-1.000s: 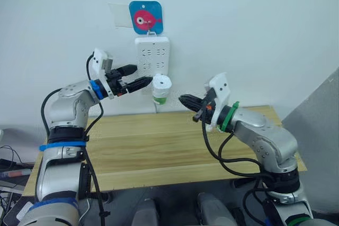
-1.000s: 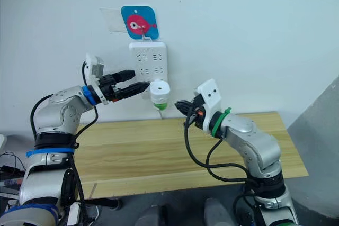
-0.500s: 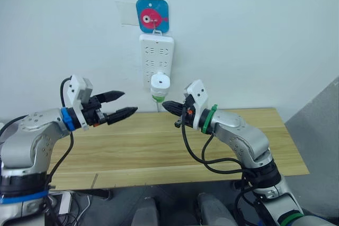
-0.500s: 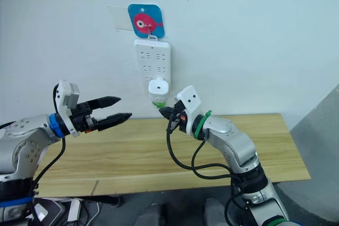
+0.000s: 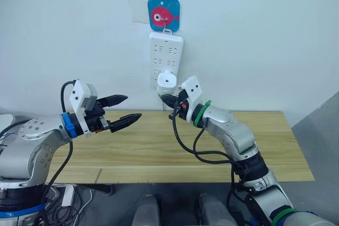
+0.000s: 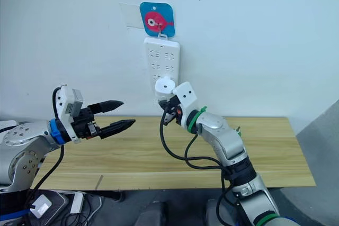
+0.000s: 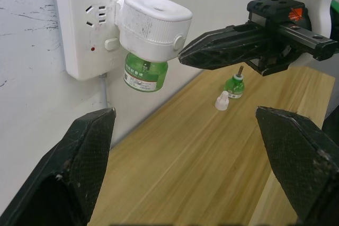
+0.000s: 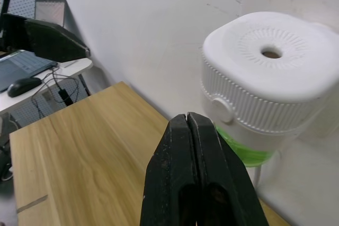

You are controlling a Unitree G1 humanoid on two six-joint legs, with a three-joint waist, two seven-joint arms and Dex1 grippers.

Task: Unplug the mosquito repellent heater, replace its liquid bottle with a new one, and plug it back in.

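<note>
The white mosquito repellent heater (image 5: 168, 81) sits plugged into the wall power strip (image 5: 166, 51), with a green bottle (image 7: 145, 72) screwed in under it. My right gripper (image 5: 165, 99) is shut with nothing in it, its tip just below and beside the heater (image 8: 267, 72). My left gripper (image 5: 132, 107) hangs open and empty over the table's left part, well away from the heater. On the table stands a second green bottle (image 7: 234, 86) with a bare dark wick, and a loose white cap (image 7: 222, 100) lies beside it. Which bottle is the new one I cannot tell.
The wooden table (image 5: 159, 152) stands against the white wall. A blue hook plate with a pink fish (image 5: 164, 14) holds the power strip, whose cord (image 7: 104, 91) drops behind the table. A grey panel (image 5: 323, 130) stands at the right.
My left gripper has drawn back from the heater, down and to the left, and stands open. My right gripper has moved up to the heater. The camera view has shifted.
</note>
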